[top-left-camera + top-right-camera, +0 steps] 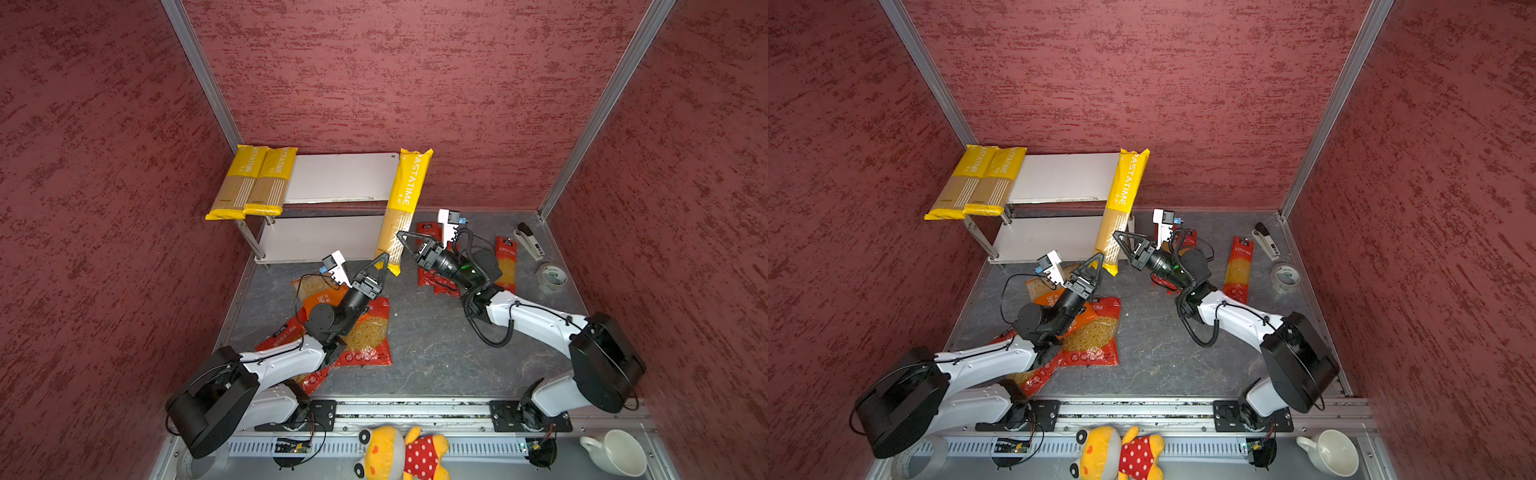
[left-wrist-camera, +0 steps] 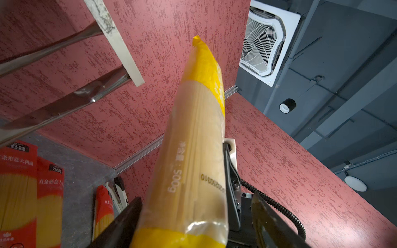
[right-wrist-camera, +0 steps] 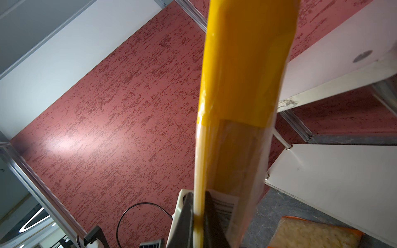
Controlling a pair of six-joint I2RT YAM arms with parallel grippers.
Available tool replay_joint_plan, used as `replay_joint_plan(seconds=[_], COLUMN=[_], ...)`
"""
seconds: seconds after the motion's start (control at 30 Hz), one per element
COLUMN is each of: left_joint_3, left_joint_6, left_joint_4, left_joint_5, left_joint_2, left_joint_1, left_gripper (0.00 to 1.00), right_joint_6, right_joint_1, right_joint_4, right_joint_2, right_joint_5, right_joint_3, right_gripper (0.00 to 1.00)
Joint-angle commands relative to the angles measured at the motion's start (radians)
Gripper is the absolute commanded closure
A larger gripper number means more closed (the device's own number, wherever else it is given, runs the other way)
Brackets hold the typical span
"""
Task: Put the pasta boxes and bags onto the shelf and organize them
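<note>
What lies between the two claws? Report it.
Lower end of the yellow spaghetti pack, flanked by left claw and right claw, in both top views.

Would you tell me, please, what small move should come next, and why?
Probably close the left tool on the lower end of the yellow pack: its jaws straddle it loosely, the right tool pinches only an edge, and the pack tilts beside the shelf.

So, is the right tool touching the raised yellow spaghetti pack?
Touching. The right wrist view shows the right tool clamped shut on one long edge of the yellow spaghetti pack.
</note>
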Motion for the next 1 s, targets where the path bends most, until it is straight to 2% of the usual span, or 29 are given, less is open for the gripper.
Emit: replay_joint_plan(seconds=[0.0,0.43,0.63,0.97], left_joint_3=[0.024,0.037,0.032,0.035], left_joint_6=[0.028,0.023,0.023,0.094], left_joint_4=[0.064,0.086,0.081,0.08], left_joint_5=[-0.045,-0.059,-0.067,-0.117], left_joint_2=[-0.014,0.002,-0.003,-0.045], left_joint_1=[0.016,0.026,0.02,0.026], left_gripper=[0.26,0.63,0.74,0.9], right_joint_6=[0.066,0.113,0.12,0.118], right_joint_1=[0.007,0.008,0.006,0.003], right_joint_4=[0.276,0.222,0.182,0.138], right_joint_2=[0.002,0.036,0.043,0.043], right_joint_5=[0.037,0.028,0.047,0.067], right_joint_3=[0.08,0.072,0.052,0.04], right_gripper=[1.0,1.0,1.0,0.77])
